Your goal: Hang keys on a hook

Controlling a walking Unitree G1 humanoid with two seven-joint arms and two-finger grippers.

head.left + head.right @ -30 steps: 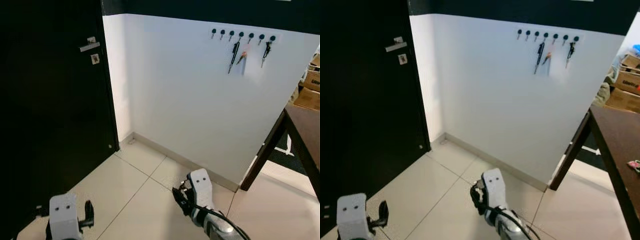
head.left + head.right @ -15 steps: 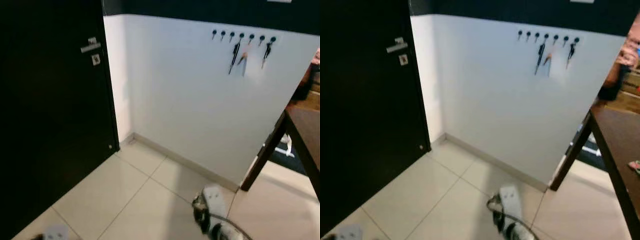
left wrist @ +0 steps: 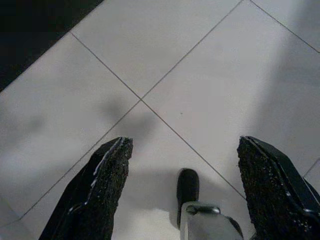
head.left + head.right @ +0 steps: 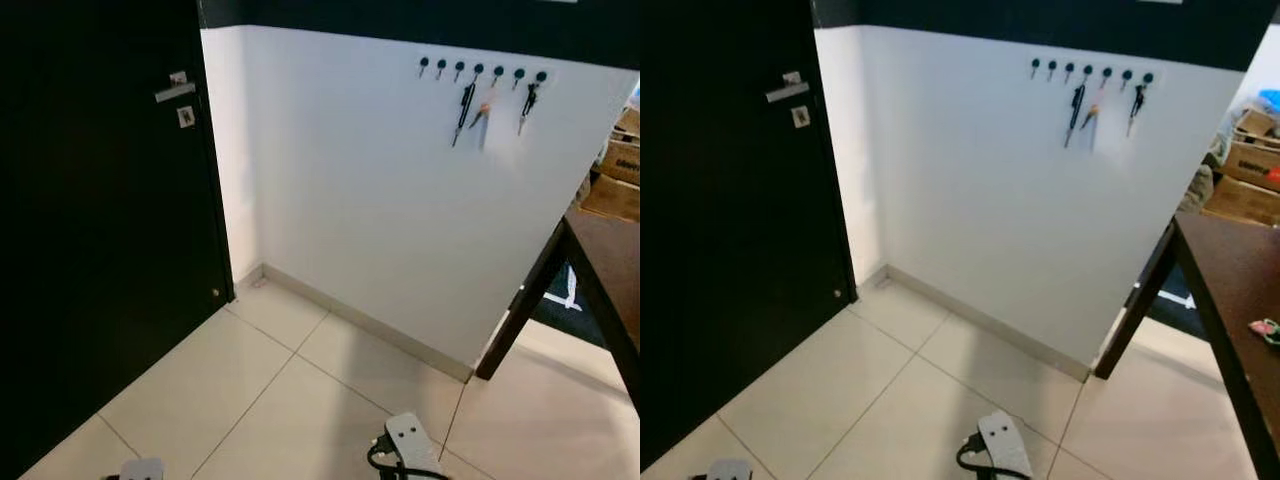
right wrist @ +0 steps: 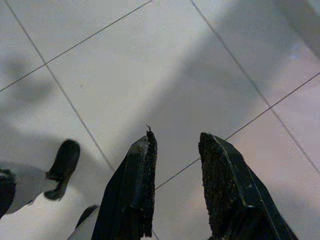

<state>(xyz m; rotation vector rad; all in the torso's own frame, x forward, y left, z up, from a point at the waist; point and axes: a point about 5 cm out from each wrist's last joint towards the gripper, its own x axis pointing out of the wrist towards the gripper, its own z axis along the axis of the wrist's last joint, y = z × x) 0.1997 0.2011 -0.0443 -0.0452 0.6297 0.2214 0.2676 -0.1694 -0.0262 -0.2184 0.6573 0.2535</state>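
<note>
Both arms hang low over the tiled floor (image 4: 250, 390), well below the hook rail (image 4: 480, 70) where key bunches (image 4: 465, 102) already hang. The left gripper (image 3: 182, 192) is spread wide and the right gripper (image 5: 175, 185) slightly parted, both empty; no keys to hang are carried.

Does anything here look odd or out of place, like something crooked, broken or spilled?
Nothing stands out. The row of hooks on the white wall is straight, with key bunches hanging from some of them. The tiled floor shows no spill. The dark door is shut. Both pincers hang low, holding nothing.
</note>
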